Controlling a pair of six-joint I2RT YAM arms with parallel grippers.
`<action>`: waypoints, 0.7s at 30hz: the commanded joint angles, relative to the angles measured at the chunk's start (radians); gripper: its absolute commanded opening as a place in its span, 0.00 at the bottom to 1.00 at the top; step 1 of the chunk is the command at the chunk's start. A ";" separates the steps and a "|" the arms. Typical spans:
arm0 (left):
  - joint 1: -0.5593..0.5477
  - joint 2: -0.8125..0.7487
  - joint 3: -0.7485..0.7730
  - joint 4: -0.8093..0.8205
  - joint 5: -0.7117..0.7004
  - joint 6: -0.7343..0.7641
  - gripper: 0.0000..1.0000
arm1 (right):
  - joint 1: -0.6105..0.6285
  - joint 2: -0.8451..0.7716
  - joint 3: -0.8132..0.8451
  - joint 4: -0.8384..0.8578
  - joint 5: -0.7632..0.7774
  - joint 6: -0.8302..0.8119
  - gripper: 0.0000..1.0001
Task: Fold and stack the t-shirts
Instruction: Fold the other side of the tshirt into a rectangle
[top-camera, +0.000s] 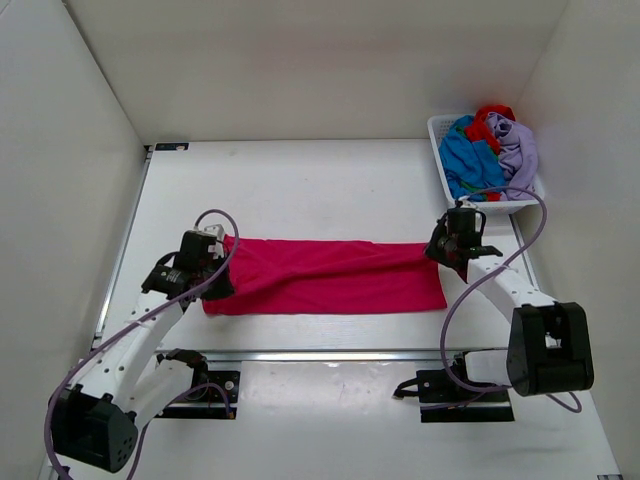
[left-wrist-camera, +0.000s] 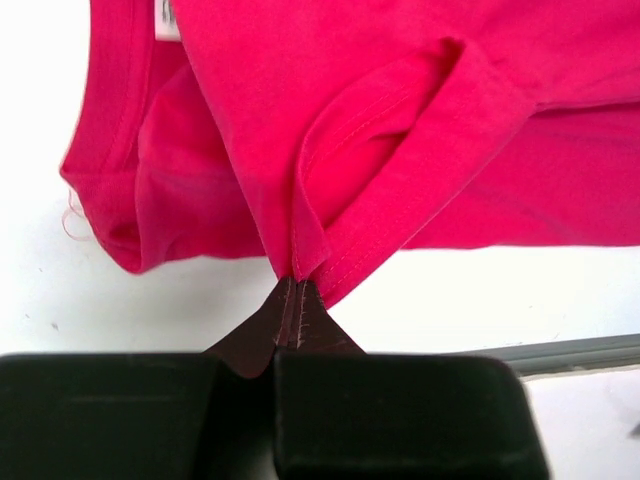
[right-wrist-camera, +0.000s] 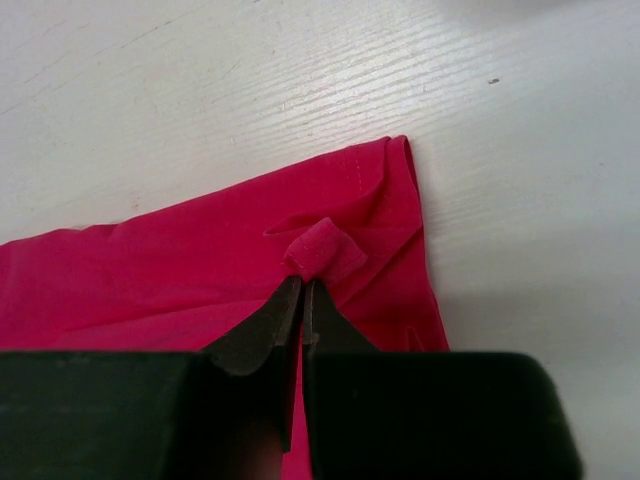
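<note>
Arm bases (top-camera: 200, 385) nearest, bolted on white table (top-camera: 300, 185), plain white walls (top-camera: 300, 60) around.
Pink t-shirt (top-camera: 330, 275) mid-table, long axis L-R, collar end left; left gripper (top-camera: 222, 272) & right gripper (top-camera: 438, 250) each pinch an end.

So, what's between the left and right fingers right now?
Only the magenta t-shirt, stretched along the table, one end pinched in each; the top view shows it.
</note>
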 joint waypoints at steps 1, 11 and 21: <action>-0.007 -0.031 -0.028 0.018 0.024 -0.017 0.00 | -0.004 -0.047 -0.016 -0.009 0.022 0.014 0.01; 0.008 -0.058 -0.055 0.010 0.002 -0.016 0.25 | 0.013 -0.189 -0.037 -0.186 0.108 0.119 0.42; -0.030 -0.026 -0.019 0.074 -0.015 -0.081 0.56 | 0.050 -0.093 0.053 -0.134 0.071 -0.072 0.50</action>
